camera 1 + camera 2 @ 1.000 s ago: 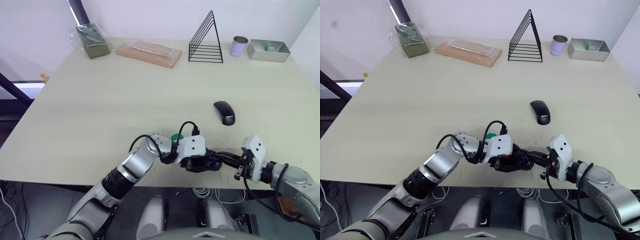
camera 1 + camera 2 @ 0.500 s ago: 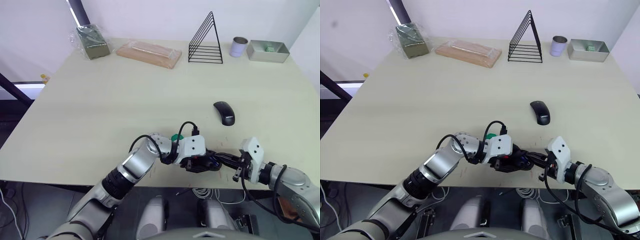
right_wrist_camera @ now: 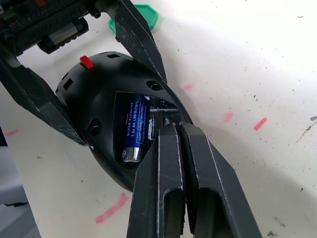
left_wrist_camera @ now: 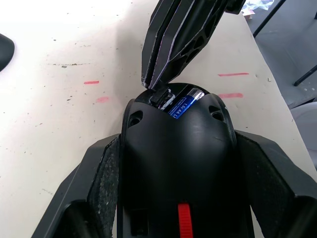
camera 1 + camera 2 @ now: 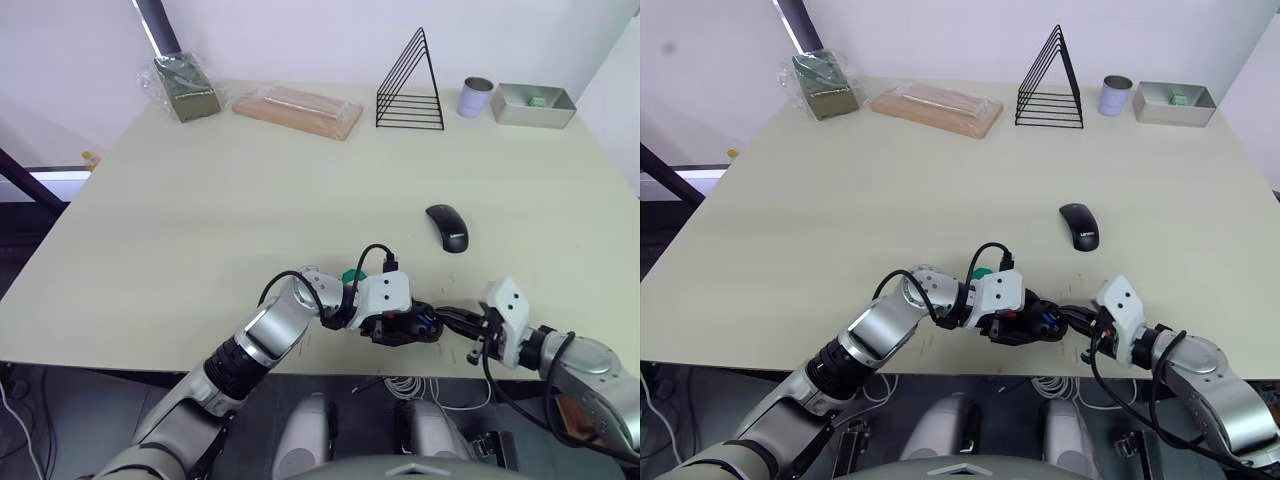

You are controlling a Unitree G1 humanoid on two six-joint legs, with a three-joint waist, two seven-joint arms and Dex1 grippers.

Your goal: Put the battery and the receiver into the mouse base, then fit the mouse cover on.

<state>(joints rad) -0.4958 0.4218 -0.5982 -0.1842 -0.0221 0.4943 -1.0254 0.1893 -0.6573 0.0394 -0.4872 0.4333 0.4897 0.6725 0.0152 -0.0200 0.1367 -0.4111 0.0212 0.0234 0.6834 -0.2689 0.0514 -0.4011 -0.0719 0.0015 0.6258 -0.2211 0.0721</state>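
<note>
Head cam: table [image 5: 200,200], near edge. Left gripper [image 5: 400,325] clamps the mouse base [image 5: 405,328] from both sides, w/ right gripper [image 5: 455,322] reaching in from the robot's right, tips at the base. Mouse cover [image 5: 448,227] lies alone further back on the table, well apart from both arms. Green disc [image 5: 351,276] just behind left wrist. Back edge: wire rack [image 5: 411,85], tin can [image 5: 475,96], metal tray [image 5: 533,103], wrapped wooden block [image 5: 297,108], bagged green item [image 5: 183,84].

L wrist cam: left fingers [image 4: 101,173] pressed against both flanks of the base. Battery [image 4: 182,104] seated in the compartment, silvery end showing. Right gripper's tips at the compartment edge.

R wrist cam: right fingers [image 3: 166,163] closed together, tips at the slot beside the battery. Something small and dark at the tips; cannot tell if it is the receiver. Red wheel [image 3: 86,62] at far end of base.
</note>
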